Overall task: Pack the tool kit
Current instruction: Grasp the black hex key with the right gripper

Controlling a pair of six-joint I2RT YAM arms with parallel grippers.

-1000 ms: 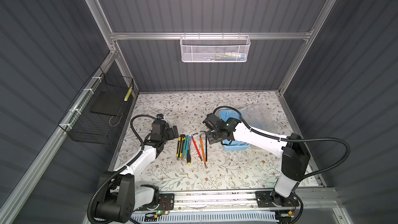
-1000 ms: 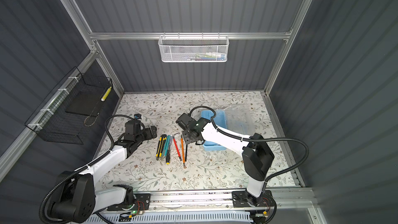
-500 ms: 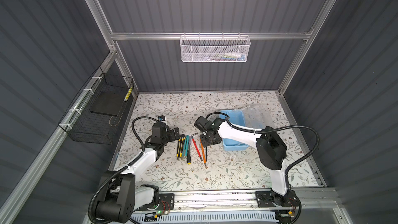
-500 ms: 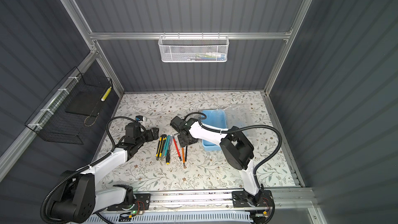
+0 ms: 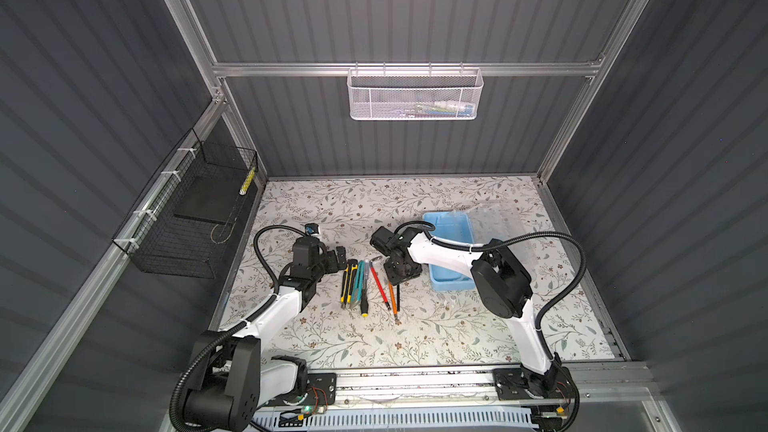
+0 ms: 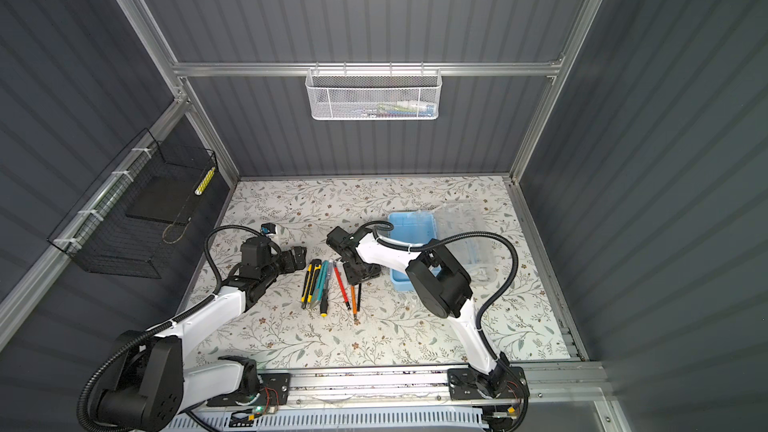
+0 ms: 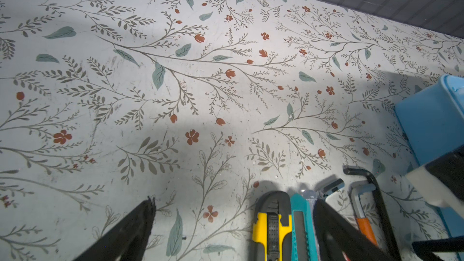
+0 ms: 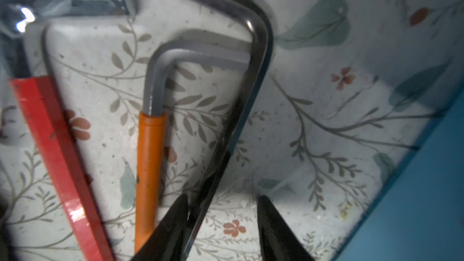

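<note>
Straddling black hex key (image 8: 261, 46), right jaws part-open.

Yours: left arm (image 5: 274, 313) and right arm (image 5: 440, 253), white shells, black joints, black corrugated cables (image 5: 552, 238); left tool (image 5: 337, 257), right tool (image 5: 400, 278) black.

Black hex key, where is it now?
In a top view the black hex key lies rightmost in the tool row, between the orange-handled hex key and the tool kit, straddled by the right gripper.
</note>
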